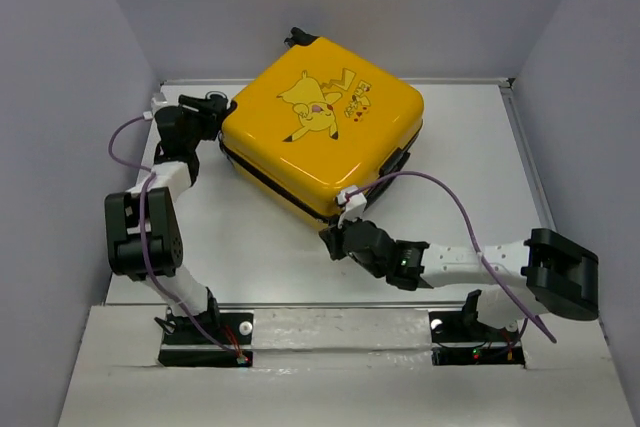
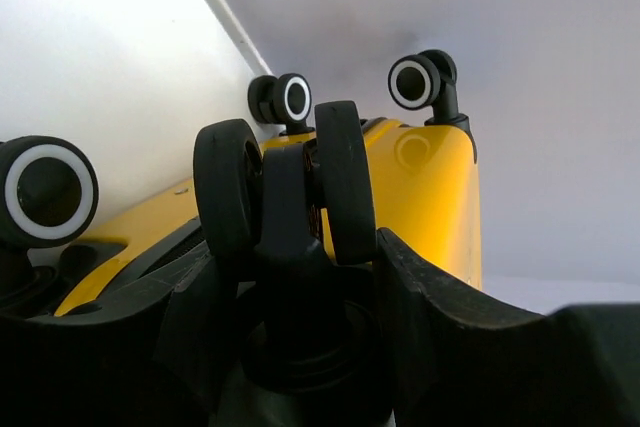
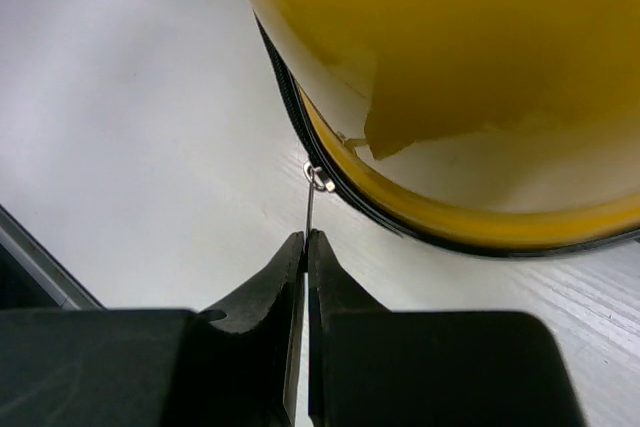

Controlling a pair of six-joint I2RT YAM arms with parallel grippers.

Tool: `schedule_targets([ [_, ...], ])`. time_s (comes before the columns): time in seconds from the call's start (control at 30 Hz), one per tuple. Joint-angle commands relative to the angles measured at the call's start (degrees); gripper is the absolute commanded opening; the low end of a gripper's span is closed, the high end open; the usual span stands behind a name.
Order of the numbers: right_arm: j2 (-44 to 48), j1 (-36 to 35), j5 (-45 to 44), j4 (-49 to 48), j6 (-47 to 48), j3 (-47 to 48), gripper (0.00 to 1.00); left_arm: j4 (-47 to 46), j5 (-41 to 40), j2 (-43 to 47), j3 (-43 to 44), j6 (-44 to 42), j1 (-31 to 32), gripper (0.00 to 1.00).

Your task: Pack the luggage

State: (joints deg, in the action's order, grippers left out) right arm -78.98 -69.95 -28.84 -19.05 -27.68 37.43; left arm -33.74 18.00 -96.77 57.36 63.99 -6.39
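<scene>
Pinching a thin metal zip pull (image 3: pixel 310 209), the right gripper (image 3: pixel 304 242) is pressing its jaws together on the pull's lower end. The pull is hanging from a small ring on the black zip track (image 3: pixel 290 107), which is running round the luggage's (image 1: pixel 320 137) yellow shell. This gripper is sitting at the luggage's near corner, low over the white table (image 1: pixel 250 247), with its arm reaching in from the near right.

The left gripper (image 2: pixel 297 255) is holding its jaws apart, one on each side of a black twin wheel (image 2: pixel 285 187) at the luggage's left corner. The right-hand finger (image 2: pixel 420 297) is sitting right against the wheel, but whether the jaws are actually squeezing it cannot be told. Three more wheels with white rings are showing in the left wrist view: one at the left edge (image 2: pixel 45 192) and two farther back (image 2: pixel 290 99) (image 2: pixel 415 82).

The luggage is lying flat and shut on the far middle of the table, turned cornerwise. Its cartoon print (image 1: pixel 315 102) is facing up, and one corner is pointing at the arms. Purple cables (image 1: pixel 450 202) are looping along both arms.
</scene>
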Motion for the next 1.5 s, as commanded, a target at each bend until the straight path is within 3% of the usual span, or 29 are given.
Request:
schedule_targets([
  [0.0, 3.91, 1.83, 4.84, -1.00, -0.09, 1.94, 0.07, -10.12, 3.90, 12.45, -13.13, -5.27, 4.19, 0.06],
  [0.17, 2.52, 1.84, 6.69, 1.03, 0.52, 4.31, 0.07, -11.88, 0.55, 23.80, -28.69, -6.24, 8.13, 0.06],
  [0.27, 0.24, 1.84, 7.22, 1.47, 1.40, 6.68, 0.07, -7.43, -1.12, 32.59, -33.88, -8.52, 11.31, 0.06],
  [0.43, -5.47, 1.84, 10.63, 2.79, 6.84, 14.94, 0.07, 3.22, -6.92, 49.44, -38.72, -11.78, 18.77, 0.06],
  [0.67, -21.64, 1.84, 24.26, 3.23, 12.47, 32.43, 0.07, 17.88, -10.87, 62.83, -39.53, -14.49, 28.35, 0.06],
  [0.8, -24.21, 2.45, 27.17, 2.44, 13.18, 34.03, 0.07, 20.90, -14.38, 65.39, -38.82, -15.03, 32.49, 0.06],
  [0.93, -18.59, 7.01, 31.18, -2.74, 9.67, 23.77, 0.07, 20.38, -21.41, 63.65, -39.34, -14.77, 39.69, 0.06],
  [1.03, -12.88, 13.42, 34.54, -6.08, 7.56, 15.23, 0.07, 15.74, -27.28, 60.58, -39.88, -13.02, 49.77, 0.06],
  [1.23, -8.92, 14.67, 39.72, -5.83, 8.87, 11.35, 0.07, 14.05, -38.82, 52.32, -35.66, -14.15, 62.19, 0.06],
  [1.37, -1.29, 14.67, 35.88, -1.19, 7.91, 5.48, 0.20, 12.65, -39.36, 50.80, -34.33, -14.94, 64.49, 0.06],
  [1.43, 3.20, 15.20, 33.07, 3.03, 7.29, 3.01, 0.38, 11.94, -39.01, 50.72, -34.86, -15.38, 64.58, 0.06],
  [1.47, 7.39, 16.50, 29.49, 6.27, 6.07, 1.87, 0.51, 11.77, -38.74, 50.80, -35.21, -15.64, 64.58, 0.06],
])
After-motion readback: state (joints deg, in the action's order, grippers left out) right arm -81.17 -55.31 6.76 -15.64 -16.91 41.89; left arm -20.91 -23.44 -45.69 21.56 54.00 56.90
